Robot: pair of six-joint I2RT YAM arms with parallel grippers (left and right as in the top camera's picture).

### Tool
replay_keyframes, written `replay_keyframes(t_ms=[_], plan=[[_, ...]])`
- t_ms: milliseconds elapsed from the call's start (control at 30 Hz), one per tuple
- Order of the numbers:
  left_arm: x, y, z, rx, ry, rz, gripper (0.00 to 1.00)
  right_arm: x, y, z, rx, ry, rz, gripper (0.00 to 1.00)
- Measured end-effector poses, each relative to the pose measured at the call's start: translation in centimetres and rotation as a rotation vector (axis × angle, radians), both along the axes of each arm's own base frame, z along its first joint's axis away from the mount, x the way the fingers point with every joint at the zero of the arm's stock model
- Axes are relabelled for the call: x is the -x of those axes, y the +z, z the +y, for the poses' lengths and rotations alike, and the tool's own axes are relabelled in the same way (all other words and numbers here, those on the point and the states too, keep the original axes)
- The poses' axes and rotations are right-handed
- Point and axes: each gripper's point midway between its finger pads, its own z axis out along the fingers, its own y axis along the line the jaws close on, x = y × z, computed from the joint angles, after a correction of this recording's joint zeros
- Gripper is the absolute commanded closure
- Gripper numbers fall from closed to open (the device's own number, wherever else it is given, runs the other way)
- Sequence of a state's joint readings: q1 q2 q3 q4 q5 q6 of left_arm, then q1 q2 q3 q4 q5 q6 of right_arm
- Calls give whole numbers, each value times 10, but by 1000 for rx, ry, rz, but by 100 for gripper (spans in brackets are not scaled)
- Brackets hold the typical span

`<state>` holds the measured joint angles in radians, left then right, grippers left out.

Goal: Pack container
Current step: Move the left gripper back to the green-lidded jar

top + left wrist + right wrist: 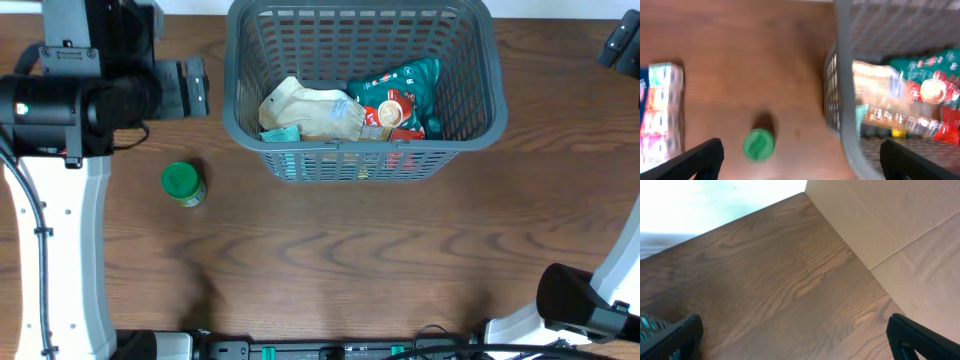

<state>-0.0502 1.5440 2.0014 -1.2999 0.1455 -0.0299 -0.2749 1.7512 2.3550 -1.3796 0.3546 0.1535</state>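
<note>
The grey lattice basket (470, 120) stands at the back middle of the table. It holds a cream bag (305, 110) and a green and red packet (400, 95). A jar with a green lid (183, 183) stands on the table left of the basket. My left gripper (195, 88) hovers left of the basket, open and empty. In the left wrist view its fingers (802, 167) span the green lid (759, 145) and the basket rim (845, 75). My right gripper (795, 340) is open and empty over bare table; its arm (620, 45) shows at the far right.
A colourful box (660, 115) lies on the table left of the jar; in the overhead view my left arm hides it. A cardboard wall (900, 225) stands beside the table at the right gripper. The arm bases sit at the front corners.
</note>
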Motion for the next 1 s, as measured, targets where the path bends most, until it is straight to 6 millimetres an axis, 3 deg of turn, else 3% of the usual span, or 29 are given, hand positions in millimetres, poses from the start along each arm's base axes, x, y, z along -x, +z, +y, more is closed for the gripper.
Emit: replay_keyframes(t_ms=[333, 567, 1000], plan=[[14, -77, 17, -73, 89, 232, 1, 0, 0, 0, 0, 0, 0, 1], [7, -125, 24, -61, 171, 285, 1, 0, 0, 0, 0, 0, 0, 1], [12, -205, 50, -26, 296, 356, 2, 0, 0, 0, 0, 0, 0, 1]])
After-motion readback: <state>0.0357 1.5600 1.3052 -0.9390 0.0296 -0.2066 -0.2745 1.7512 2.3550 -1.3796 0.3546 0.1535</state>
